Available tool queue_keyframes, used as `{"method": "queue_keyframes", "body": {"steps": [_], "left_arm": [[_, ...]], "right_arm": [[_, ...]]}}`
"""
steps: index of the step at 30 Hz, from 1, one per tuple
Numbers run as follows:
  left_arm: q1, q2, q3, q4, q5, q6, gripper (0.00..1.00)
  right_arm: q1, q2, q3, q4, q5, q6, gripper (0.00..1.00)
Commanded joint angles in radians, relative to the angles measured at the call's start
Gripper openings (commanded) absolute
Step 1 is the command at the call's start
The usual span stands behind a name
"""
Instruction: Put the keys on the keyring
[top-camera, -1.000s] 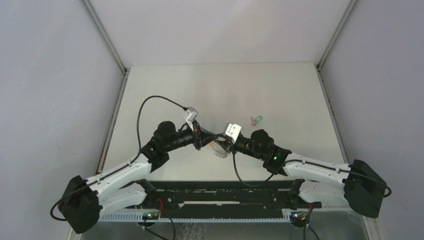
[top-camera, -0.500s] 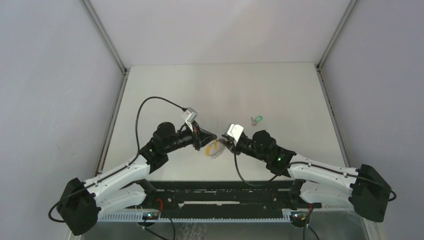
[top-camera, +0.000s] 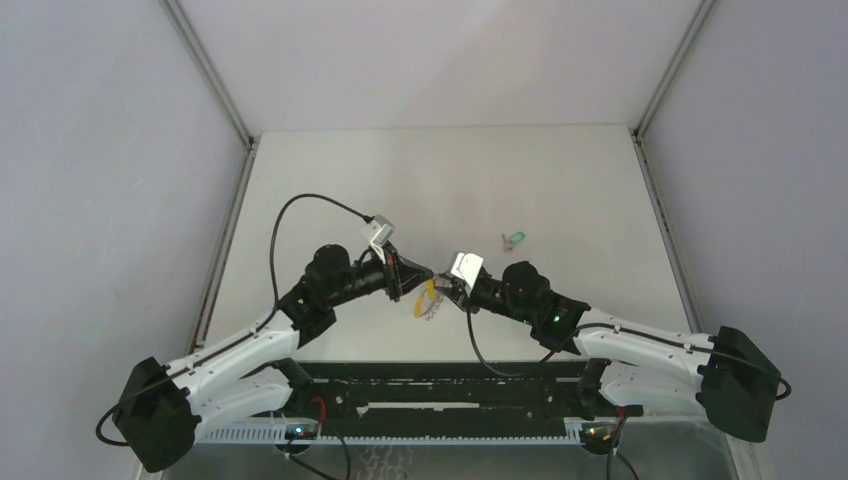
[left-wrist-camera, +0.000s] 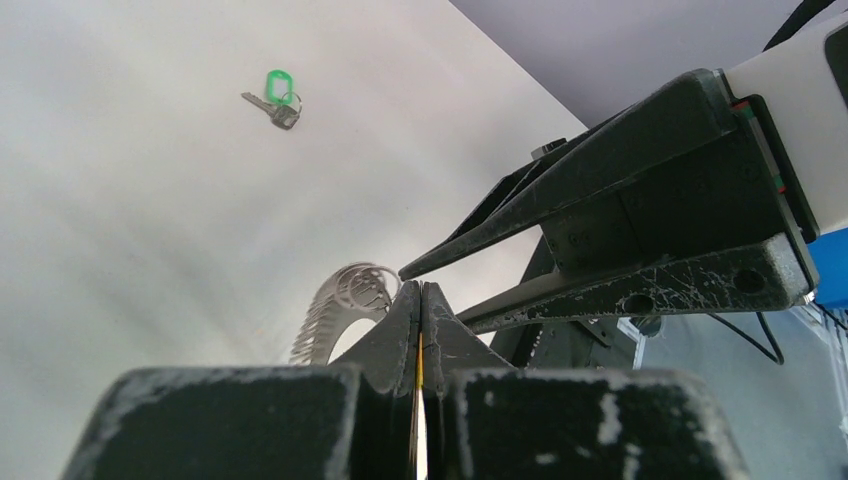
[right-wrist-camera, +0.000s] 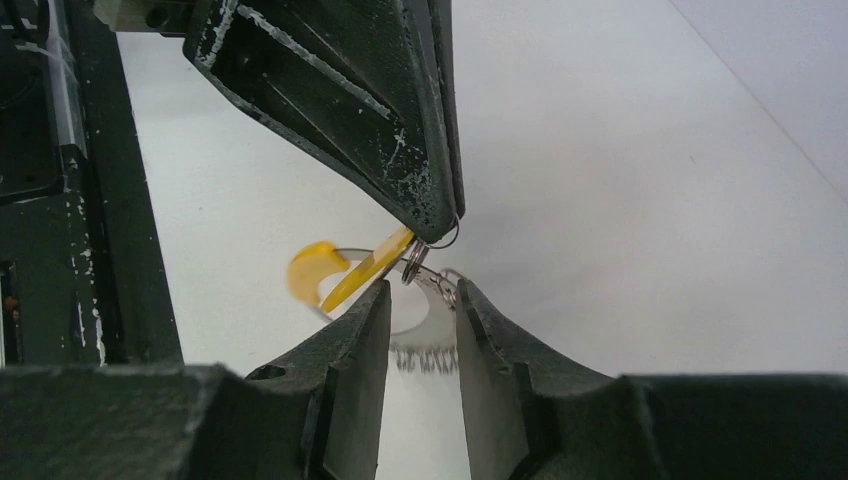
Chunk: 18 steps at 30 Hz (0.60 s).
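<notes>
left hand (right-wrist-camera: 437, 228) pinching keyring (right-wrist-camera: 318, 268), right hand (right-wrist-camera: 421, 298) parted

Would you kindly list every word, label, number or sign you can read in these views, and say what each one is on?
No text can be read in any view.
keyring, yellow part: no print shows.
green key: too small to tell.
dark toothed marks under the keyring: blurred, unreadable; may not be lettering.
</notes>
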Motion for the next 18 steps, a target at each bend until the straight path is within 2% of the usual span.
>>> {"method": "queue_keyframes", "body": {"steps": [1,8,18], "left_arm": [[0.002,-0.01,0.025,0.074,0.016,-0.007,0.0],[-0.002,-0.014,0.024,0.083,0.017,-0.014,0.0],[-0.007,-0.006,0.026,0.088,0.01,-0.019,0.0]], "right_arm": [[0.007,-0.022,0.028,0.064,-0.038,0.016,0.31],[0.006,0.002,0.028,0.108,0.038,0.033,0.28],[0.013,-0.009,0.028,0.098,0.012,0.042,0.3]]}}
